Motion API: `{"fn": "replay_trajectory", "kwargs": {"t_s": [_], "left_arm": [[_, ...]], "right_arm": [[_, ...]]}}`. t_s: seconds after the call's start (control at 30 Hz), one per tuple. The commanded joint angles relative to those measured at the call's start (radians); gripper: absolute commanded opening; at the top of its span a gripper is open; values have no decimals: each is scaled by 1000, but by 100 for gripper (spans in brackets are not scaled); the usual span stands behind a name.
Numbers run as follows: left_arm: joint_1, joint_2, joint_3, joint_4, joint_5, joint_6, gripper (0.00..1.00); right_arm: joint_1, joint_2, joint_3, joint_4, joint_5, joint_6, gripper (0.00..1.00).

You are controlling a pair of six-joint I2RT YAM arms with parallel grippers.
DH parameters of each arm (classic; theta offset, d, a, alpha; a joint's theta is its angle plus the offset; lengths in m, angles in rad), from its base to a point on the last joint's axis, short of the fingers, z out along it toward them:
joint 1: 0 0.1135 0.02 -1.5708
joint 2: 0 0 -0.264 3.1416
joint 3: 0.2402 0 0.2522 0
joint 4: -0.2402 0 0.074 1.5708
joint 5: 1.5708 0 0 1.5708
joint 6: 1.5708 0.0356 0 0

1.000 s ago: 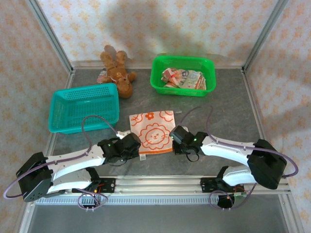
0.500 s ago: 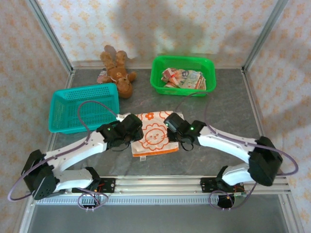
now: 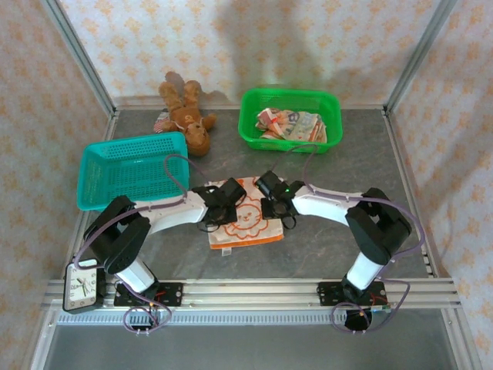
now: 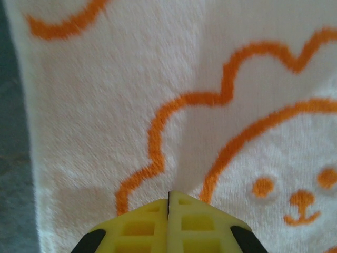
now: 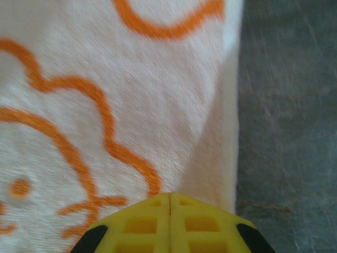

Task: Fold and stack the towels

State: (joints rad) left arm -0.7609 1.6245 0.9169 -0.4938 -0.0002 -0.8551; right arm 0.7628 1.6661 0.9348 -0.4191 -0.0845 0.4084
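Top external: the towel (image 3: 246, 221) is lying flat under both fingertips, its long axis running ahead of them. The left gripper (image 4: 168, 194) and right gripper (image 5: 169, 196) are showing fingers pressed together. Bare table (image 5: 287, 132) is lying open to the right of the right gripper.

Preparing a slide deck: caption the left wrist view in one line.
Left gripper, yellow fingertips shut, low over a white towel with an orange lion-face print; grey table at left.
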Motion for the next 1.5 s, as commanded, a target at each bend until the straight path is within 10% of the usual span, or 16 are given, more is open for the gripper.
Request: {"fn": "replay_trajectory", "kwargs": {"t_s": [0.0,0.43,0.9,1.47], "left_arm": [[-62,10,-15,12,-19,-16,0],[-171,-42,62,-65,-30,-46,0],[140,169,330,-73,-35,207,0],[230,225,264,-11,-15,238,0]], "right_arm": [[3,-75,-97,-2,4,53,7],[-1,-400,-256,-81,26,121,9],[-207,10,156,-31,-53,-84,0],[-275,122,201,-15,-56,-129,4]]}}
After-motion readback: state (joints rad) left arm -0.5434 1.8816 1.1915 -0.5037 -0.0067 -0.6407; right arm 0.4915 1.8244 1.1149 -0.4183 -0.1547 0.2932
